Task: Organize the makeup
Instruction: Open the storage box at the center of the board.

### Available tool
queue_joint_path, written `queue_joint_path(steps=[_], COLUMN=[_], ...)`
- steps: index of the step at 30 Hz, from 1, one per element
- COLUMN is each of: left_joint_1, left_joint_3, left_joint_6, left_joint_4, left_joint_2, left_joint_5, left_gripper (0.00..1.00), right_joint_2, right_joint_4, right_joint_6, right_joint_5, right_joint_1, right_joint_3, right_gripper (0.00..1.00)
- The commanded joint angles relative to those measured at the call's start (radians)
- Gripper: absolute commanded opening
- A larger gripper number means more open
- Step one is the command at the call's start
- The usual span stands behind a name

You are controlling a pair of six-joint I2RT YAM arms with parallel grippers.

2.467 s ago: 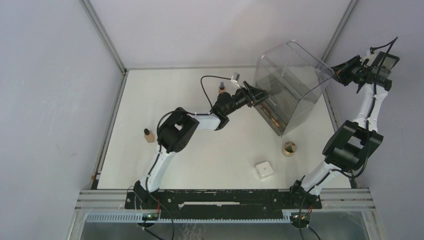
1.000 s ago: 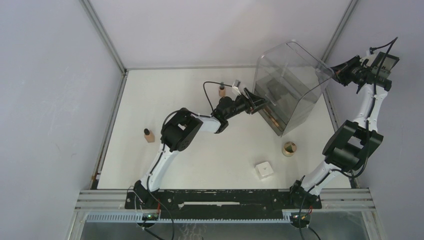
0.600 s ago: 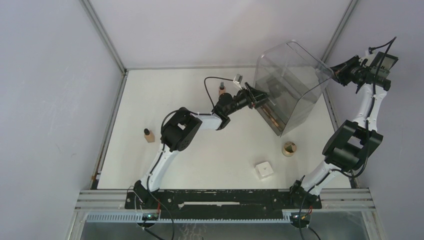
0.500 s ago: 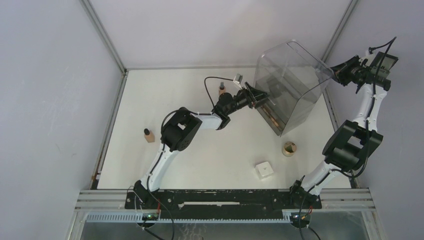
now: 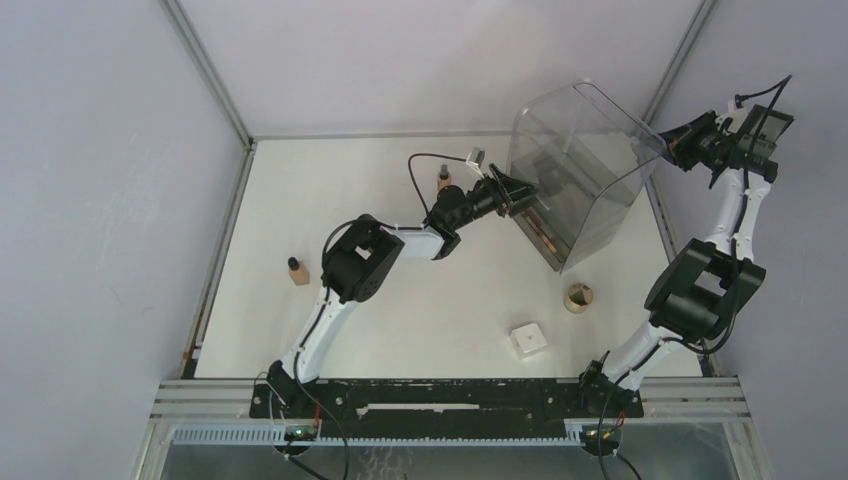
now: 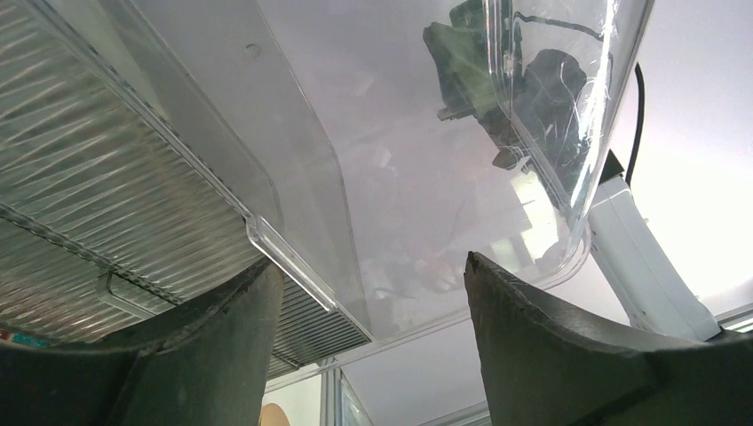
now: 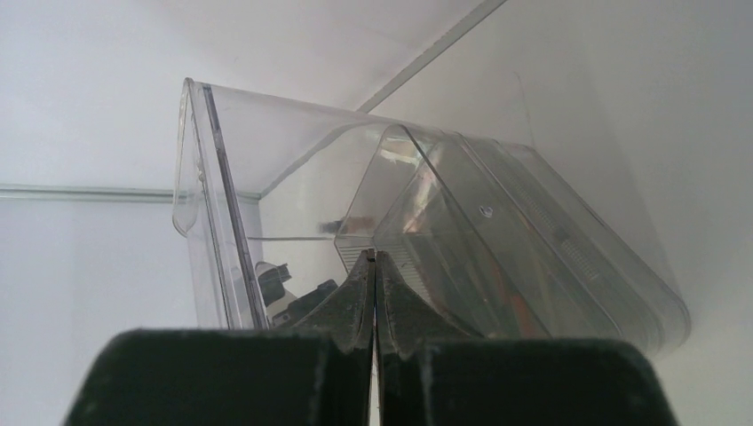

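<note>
Right pincer (image 5: 676, 147), raised high, is clamped shut on the top edge of the clear bin (image 5: 585, 140), which stands upright. Left pincer (image 5: 518, 190), its arm stretched over the table (image 5: 400, 310), gapes wide around the bin's lower rim. A white box (image 5: 528, 338), a round puff (image 5: 578, 297) and two dark-capped bottles (image 5: 297, 270) (image 5: 443, 180) sit on the table; thin sticks (image 5: 545, 238) lie inside the bin.
</note>
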Motion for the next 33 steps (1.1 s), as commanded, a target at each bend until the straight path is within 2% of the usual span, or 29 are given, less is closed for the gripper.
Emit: queue_joint_path(steps=[1,33], left_joint_1=[-0.027,-0.039], left_joint_3=[0.071,-0.046], left_joint_6=[-0.022,0.018], left_joint_4=[0.199,0.262], left_joint_2=[-0.170,-0.313], left_joint_5=[0.006,0.036], left_gripper=[0.78,0.77], right_joint_2=[-0.014,0.021], right_joint_4=[0.054,0.066], right_joint_6=[0.050,0.051], right_joint_5=[-0.114,-0.137], right_joint_1=[0.019,0.014], right_joint_3=[-0.021,-0.054], right_gripper=[0.02,0.02])
